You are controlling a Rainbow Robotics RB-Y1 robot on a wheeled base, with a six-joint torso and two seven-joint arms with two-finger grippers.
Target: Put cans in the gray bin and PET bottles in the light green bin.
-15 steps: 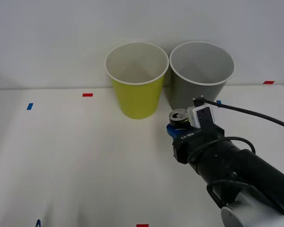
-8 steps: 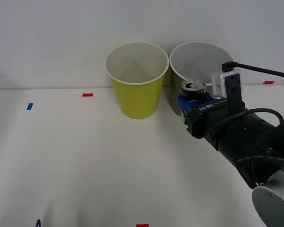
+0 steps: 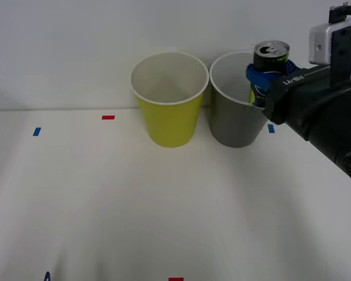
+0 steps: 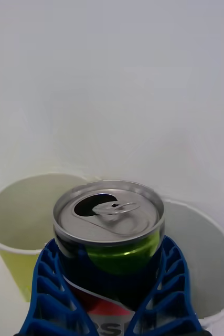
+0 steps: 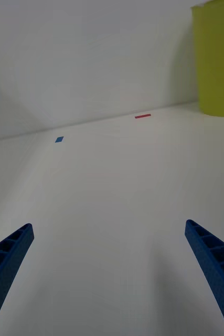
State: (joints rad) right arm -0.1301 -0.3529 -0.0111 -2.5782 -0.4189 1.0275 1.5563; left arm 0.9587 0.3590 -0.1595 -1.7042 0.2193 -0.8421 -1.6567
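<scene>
The right gripper is clenched on the can, holding it upright over the gray bin's rim at about 3 o'clock. "RB-Y1" is printed on the wrist. The right wrist view adds the can's open mouth, pull-tab, a green patch and partial dark gray lettering. The light green bin stands at the gray bin's 9 o'clock. The left gripper hangs spread wide above the table.
</scene>
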